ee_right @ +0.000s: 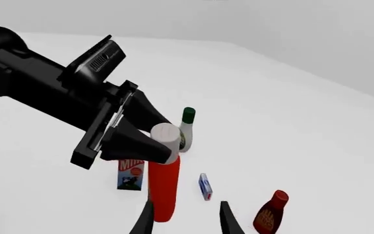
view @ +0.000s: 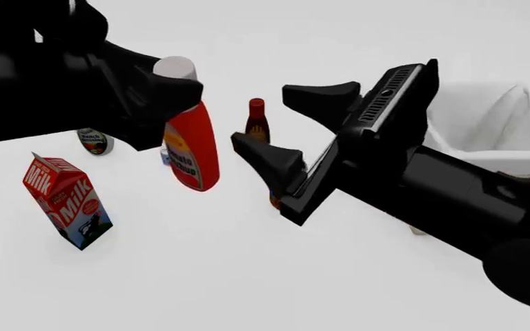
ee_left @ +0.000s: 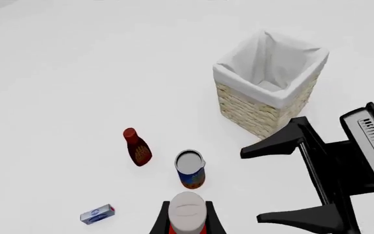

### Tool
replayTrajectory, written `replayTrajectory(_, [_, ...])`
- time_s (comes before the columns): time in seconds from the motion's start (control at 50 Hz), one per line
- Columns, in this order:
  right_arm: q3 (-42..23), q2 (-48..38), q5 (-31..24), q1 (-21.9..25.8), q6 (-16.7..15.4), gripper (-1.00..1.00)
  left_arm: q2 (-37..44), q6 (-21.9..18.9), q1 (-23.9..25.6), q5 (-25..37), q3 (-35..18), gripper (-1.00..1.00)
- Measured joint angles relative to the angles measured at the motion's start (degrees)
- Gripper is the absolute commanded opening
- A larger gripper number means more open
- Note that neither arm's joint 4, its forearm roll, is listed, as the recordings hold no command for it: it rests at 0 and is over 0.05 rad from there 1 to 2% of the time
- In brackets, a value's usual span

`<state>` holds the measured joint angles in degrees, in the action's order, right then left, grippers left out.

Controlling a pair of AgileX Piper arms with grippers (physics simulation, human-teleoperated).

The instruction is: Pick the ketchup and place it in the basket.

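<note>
a: your ketchup (view: 192, 148) is off the tabletop (view: 201, 276), hanging from the left end effector (view: 174, 88), which is clamped on the white cap (ee_right: 164, 135). the bottle dangles below the fingers, a little tilted.

b: and the right one?

a: the right end effector (view: 288, 131) stands wide, holding nothing, just beside the bottle and between it and the basket (view: 513, 131). in the front view it seems aimed at the bottle's side, so you look to be mid-carry, maybe setting up a handover. that's a judgement.

b: next move?

a: the basket sits well off to the right, lined in white cloth. either you swing the left arm across past the right arm, or you close the right fingers on the red body before the left lets go. watch the arms; they're close.

b: anything readable?

a: the bottle's yellow label seems to read "tomato ketchup", partly hidden. the carton (view: 66, 201) reads "milk" in white on red. the maroon bottle (view: 257, 121), the can (ee_left: 190, 168), the green-capped bottle (ee_right: 187, 127) and the small blue box (ee_left: 97, 214) are too small to read
</note>
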<state>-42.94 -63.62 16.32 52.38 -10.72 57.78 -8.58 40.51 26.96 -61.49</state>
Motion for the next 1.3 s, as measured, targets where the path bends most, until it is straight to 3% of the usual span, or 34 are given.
replayTrajectory(0.58, [-1.27, -5.61, 3.34, 2.29, 1.61, 1.0, -0.16, 0.48, 0.86, 1.28, -1.41, -1.0])
replayTrajectory(1.3, [-5.38, -11.67, 4.49, 2.89, 1.36, 1.0, -0.37, 1.48, 1.51, 1.9, -2.21, -1.0])
